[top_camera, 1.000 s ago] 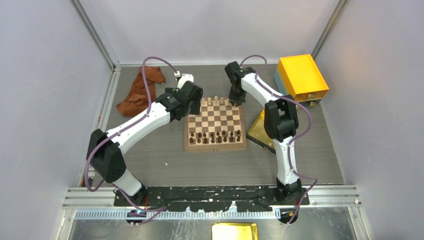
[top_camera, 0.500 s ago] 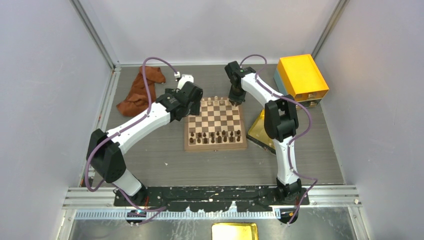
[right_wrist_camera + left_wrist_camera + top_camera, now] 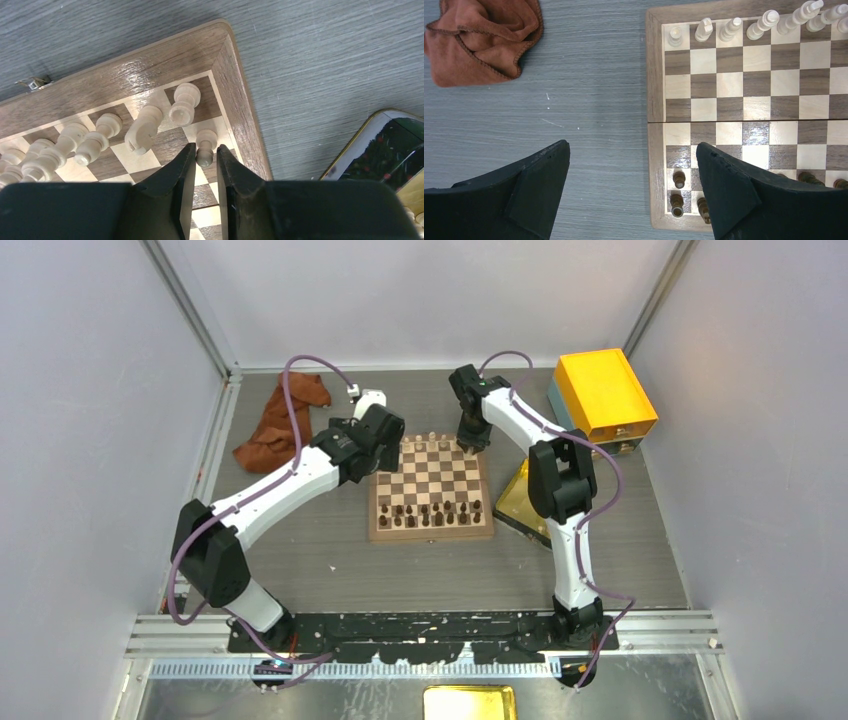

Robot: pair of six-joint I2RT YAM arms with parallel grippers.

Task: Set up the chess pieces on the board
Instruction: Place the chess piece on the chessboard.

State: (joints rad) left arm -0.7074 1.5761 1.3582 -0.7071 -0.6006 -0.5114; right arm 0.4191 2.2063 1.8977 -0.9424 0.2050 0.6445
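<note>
A: Starting with the right gripper [image 3: 205, 150]: clamped on anything?

B: Cannot tell. Straddles a cream pawn [image 3: 205, 140], with one fingertip hard by each side, too close to judge contact from the wrist view. Only a narrow gap between the fingers, in any case.

A: Where on the board [image 3: 150, 65]?

B: Upright between the tips, in the edge column, one square nearer the gripper than the corner square. Just beyond the tips and off to one side, the cream back-row pieces [image 3: 100, 137], shoulder to shoulder along the border.

A: Anything hidden there?

B: Plenty. Covers the nearer squares with its own body. Cuts off a gold tray [image 3: 385, 145] at the frame's edge, beside the gripper and off the board. From above, hides all but a bit of the pawn under the wrist.

A: And the left gripper [image 3: 633, 147]?

B: Spread wide, holding nothing. Hangs over the board's side border, one finger above the grey table [image 3: 589, 90], the other above the squares. Far ahead of the tips, the cream back-row pieces again, running out of frame. Under the finger over the squares, dark pieces [image 3: 679, 179], partly masked. Ahead of the other finger and well apart, a rust-brown cloth [image 3: 479, 40].
</note>
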